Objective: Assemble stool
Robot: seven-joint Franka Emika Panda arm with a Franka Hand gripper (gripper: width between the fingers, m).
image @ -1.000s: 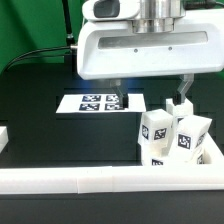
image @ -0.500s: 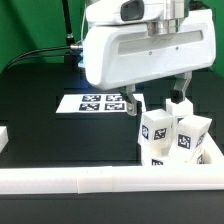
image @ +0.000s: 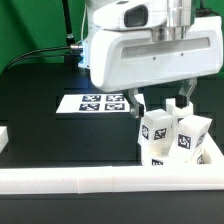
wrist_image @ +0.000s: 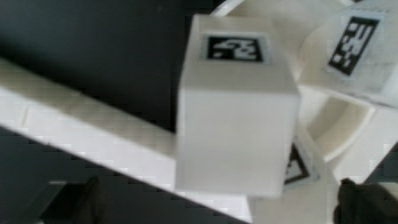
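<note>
In the exterior view, the marker board (image: pixel 97 102) lies flat on the black table (image: pixel 40 120) toward the exterior view's left. Right of it, the gripper (image: pixel 160 100) hangs with its jaws spread wide, one finger (image: pixel 139 102) on each side of the upright stool leg (image: pixel 157 133), gripping nothing. Two more stool legs (image: pixel 191 134) stand just beside it, against the white border rail (image: pixel 110 182). The wrist view looks down on the tagged leg (wrist_image: pixel 237 110).
</note>
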